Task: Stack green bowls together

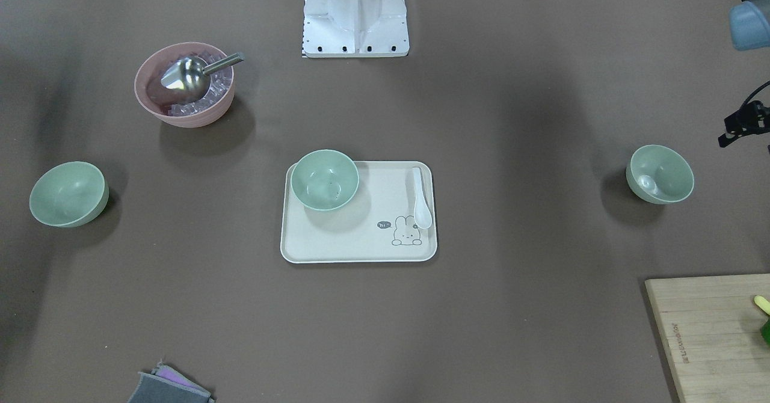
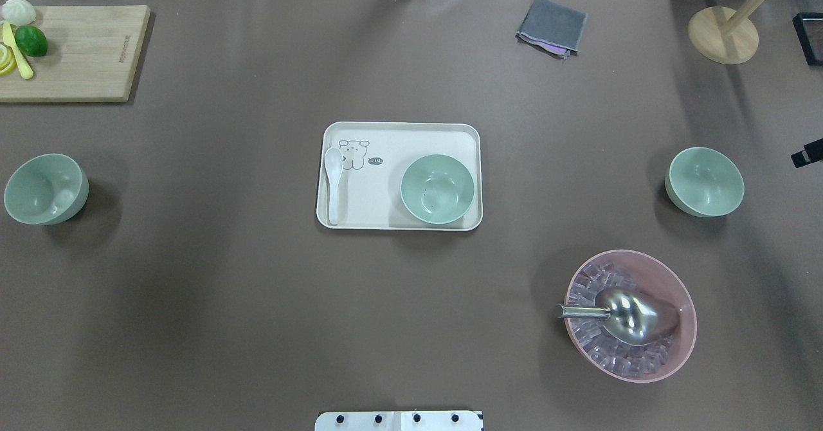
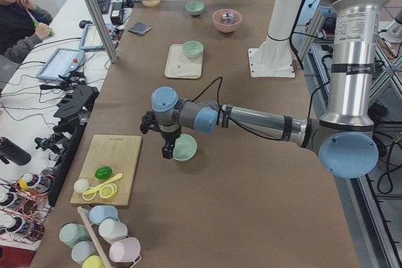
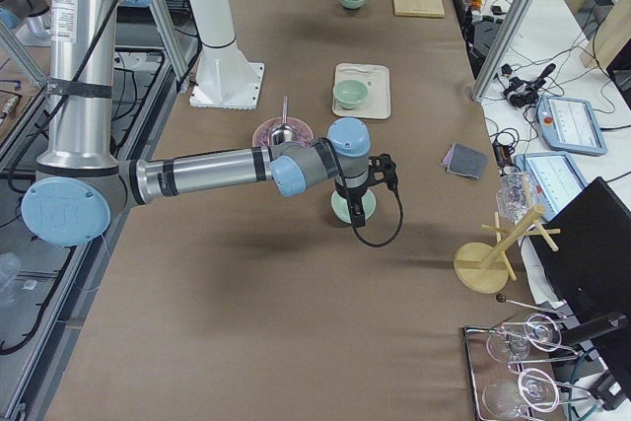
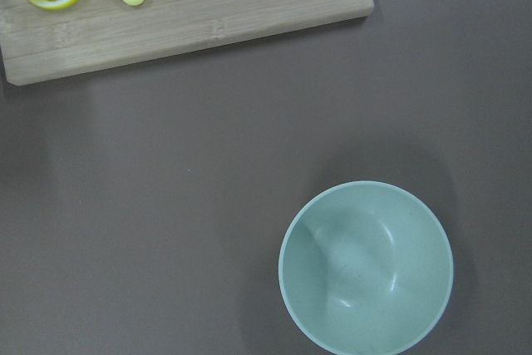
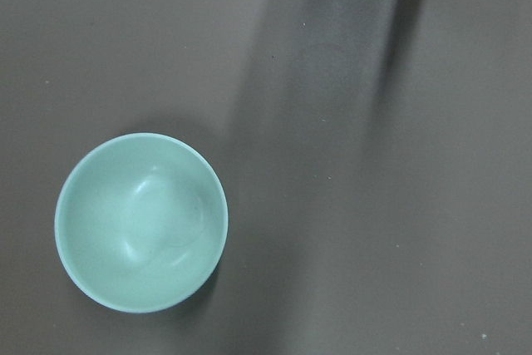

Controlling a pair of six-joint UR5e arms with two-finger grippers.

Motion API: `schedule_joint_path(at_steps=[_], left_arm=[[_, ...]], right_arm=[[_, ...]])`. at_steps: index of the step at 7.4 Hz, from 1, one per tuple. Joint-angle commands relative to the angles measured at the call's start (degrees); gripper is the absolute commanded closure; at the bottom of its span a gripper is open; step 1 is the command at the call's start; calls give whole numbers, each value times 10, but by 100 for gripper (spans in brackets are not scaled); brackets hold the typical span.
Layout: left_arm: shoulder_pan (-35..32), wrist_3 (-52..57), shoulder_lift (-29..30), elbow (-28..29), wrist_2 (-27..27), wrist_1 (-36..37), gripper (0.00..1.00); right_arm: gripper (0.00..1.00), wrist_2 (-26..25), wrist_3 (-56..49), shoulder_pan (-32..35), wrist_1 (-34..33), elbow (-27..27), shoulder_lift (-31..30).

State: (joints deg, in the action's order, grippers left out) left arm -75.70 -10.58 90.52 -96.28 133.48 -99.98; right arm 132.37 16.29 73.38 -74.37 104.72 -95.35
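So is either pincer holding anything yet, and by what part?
Nothing is held. The middle green bowl sits on the tray; the left green bowl and right green bowl sit free, untouched.

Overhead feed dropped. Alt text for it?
Three small round mint-green bowls sit apart on a brown table: one far left, one on a cream rectangular tray beside a white spoon at centre, one far right. A larger pink bowl of ice with a metal scoop sits lower right.

Green bowl upright on tray, left bowl, right bowl well apart, unstacked
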Motion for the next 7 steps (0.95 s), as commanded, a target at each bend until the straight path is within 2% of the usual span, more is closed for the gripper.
schedule_joint_path(at_steps=[1, 2, 3, 4, 6, 7], left_arm=[[25, -40, 4, 95, -13, -123, 2], [33, -39, 11, 121, -14, -143, 2], [43, -39, 11, 121, -12, -144, 3], [53, -39, 11, 120, -9, -147, 16], [63, -37, 11, 120, -9, -147, 51], [67, -37, 11, 120, -8, -147, 56]], right_arm=[[0, -21, 16, -25, 3, 0, 2], [0, -20, 16, -26, 4, 0, 2], [0, -20, 16, -27, 4, 0, 2], [0, -20, 16, -27, 4, 0, 2], [0, -20, 16, -27, 4, -1, 3], [0, -20, 16, -27, 4, 0, 3]])
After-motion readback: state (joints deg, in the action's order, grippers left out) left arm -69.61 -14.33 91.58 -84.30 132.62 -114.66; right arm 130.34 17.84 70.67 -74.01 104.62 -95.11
